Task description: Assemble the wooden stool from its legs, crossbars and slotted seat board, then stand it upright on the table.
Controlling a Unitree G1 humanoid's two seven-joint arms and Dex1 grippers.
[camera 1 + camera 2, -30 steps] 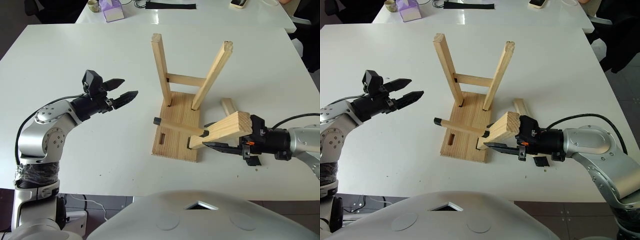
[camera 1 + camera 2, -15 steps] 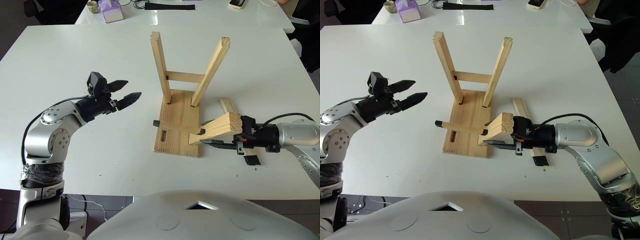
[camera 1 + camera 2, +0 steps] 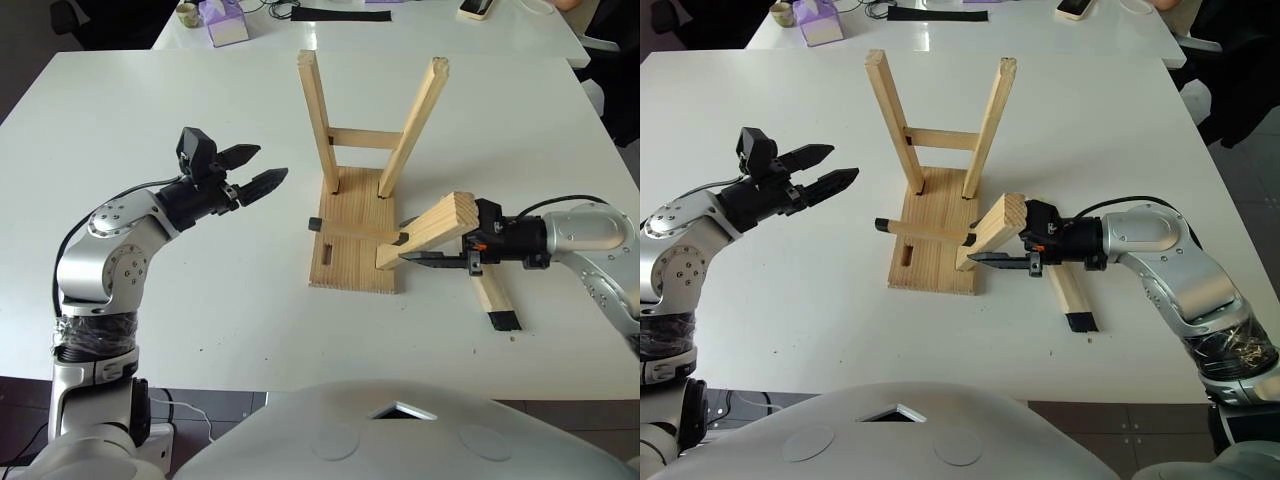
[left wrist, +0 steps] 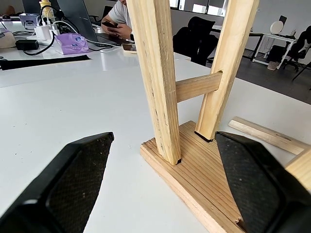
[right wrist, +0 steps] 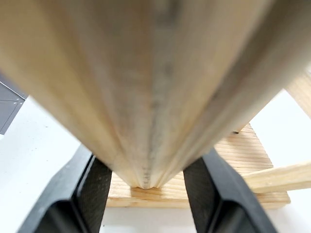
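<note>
The slotted seat board (image 3: pixel 352 262) lies flat on the white table. Two legs (image 3: pixel 322 120) (image 3: pixel 413 128) stand upright in it, joined by a crossbar (image 3: pixel 364 138). My right gripper (image 3: pixel 440 247) is shut on a third leg (image 3: pixel 432 230), held tilted over the board's right edge, its lower end near the board. A thin crossbar (image 3: pixel 356 230) sticks out of that leg to the left. In the right wrist view this leg (image 5: pixel 155 82) runs between the fingers (image 5: pixel 92 191). A loose leg (image 3: pixel 494 300) lies on the table under the right wrist. My left gripper (image 3: pixel 262 168) hovers open left of the upright legs, fingers (image 4: pixel 73 179) apart.
A second white table stands behind, with a purple tissue box (image 3: pixel 225 20), a cup (image 3: pixel 186 12), a black strip (image 3: pixel 340 12) and a phone (image 3: pixel 475 8). The table's front edge runs close under both arms. Bare tabletop lies left of the board.
The head view has shifted slightly. My right gripper has drawn the tilted leg in toward the board, uncovering the loose leg beneath. The left gripper has edged a little toward the upright legs, still open.
</note>
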